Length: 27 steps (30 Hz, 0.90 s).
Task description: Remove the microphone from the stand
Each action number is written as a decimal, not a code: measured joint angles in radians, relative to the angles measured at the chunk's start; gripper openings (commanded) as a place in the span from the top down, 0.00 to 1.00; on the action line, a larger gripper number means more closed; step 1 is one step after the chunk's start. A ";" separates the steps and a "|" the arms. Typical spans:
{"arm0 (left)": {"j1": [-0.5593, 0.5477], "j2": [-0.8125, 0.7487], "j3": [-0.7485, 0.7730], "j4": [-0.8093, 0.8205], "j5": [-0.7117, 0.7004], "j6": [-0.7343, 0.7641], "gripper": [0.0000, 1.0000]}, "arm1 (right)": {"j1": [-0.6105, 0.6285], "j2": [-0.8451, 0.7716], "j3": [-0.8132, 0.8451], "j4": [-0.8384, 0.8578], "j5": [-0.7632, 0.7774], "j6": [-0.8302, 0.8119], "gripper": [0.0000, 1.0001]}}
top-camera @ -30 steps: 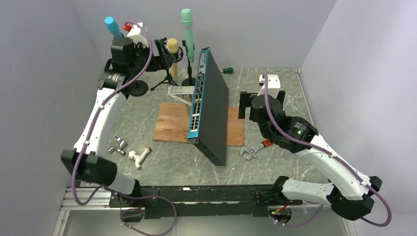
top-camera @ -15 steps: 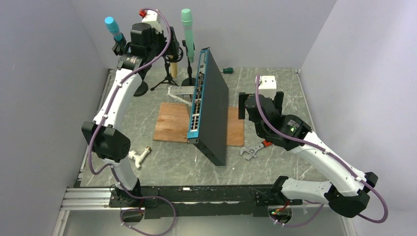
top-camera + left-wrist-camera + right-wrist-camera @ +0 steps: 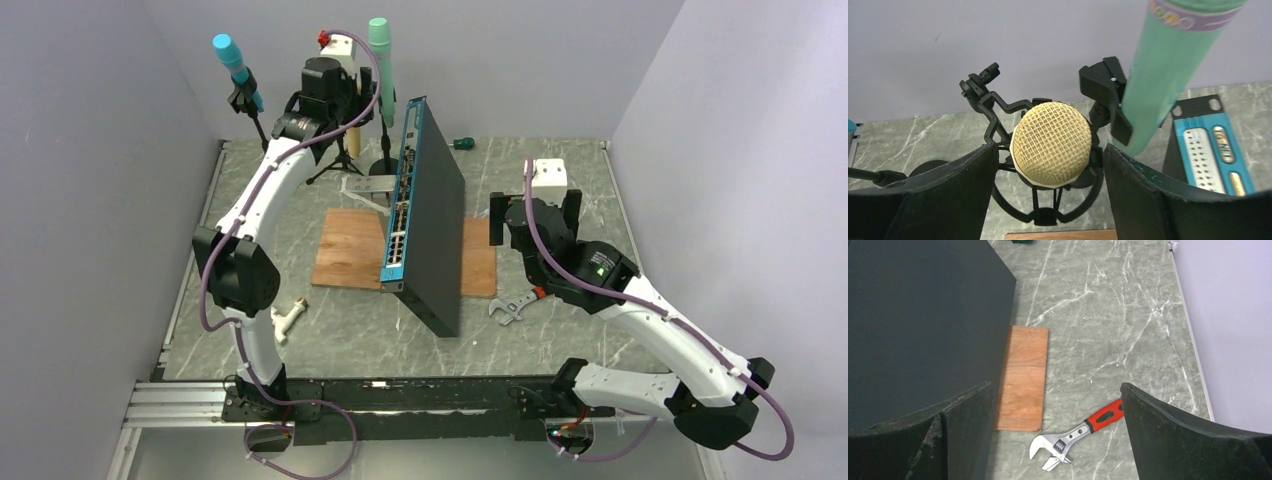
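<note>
The left claw [image 3: 1049, 152] stands apart, one finger on either side of the yellow mesh microphone [image 3: 1050, 142], which sits between them in its black stand cradle [image 3: 990, 107] with a narrow gap showing each side. The microphone's body below the head is hidden. The right claw [image 3: 1056, 390] gapes wide, a red-handled wrench [image 3: 1075, 435] below and between its fingers, whose bases are cut off.

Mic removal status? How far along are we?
Done: left end effector is positioned, open either side of the yellow microphone. In hand: the grasp, not yet closed. Left: grip it and lift it out of the black stand, where it sits now. Right end effector hangs open above the wrench.
</note>
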 measured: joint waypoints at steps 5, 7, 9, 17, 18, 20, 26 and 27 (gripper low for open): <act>-0.001 0.033 0.000 0.001 -0.019 0.010 0.38 | -0.001 -0.005 -0.017 0.006 0.002 -0.020 0.00; -0.003 0.036 0.003 0.002 -0.027 0.013 0.47 | -0.001 -0.005 -0.021 0.009 0.002 -0.029 0.00; -0.007 0.036 0.010 0.001 -0.032 0.021 0.53 | -0.001 -0.005 -0.024 0.015 0.001 -0.036 0.00; -0.024 0.036 0.016 -0.009 -0.069 0.062 0.79 | -0.001 0.000 -0.035 0.040 -0.005 -0.055 0.00; -0.025 0.036 0.021 -0.015 -0.071 0.064 0.81 | -0.001 0.002 -0.035 0.043 -0.005 -0.056 0.00; -0.026 0.036 0.034 -0.029 -0.072 0.069 0.84 | -0.001 0.011 -0.035 0.045 -0.005 -0.057 0.00; -0.031 0.035 0.105 -0.045 -0.080 0.090 1.00 | -0.001 0.034 -0.042 0.052 -0.008 -0.057 0.00; -0.032 0.032 0.117 -0.046 -0.080 0.094 1.00 | -0.001 0.035 -0.042 0.052 -0.010 -0.057 0.00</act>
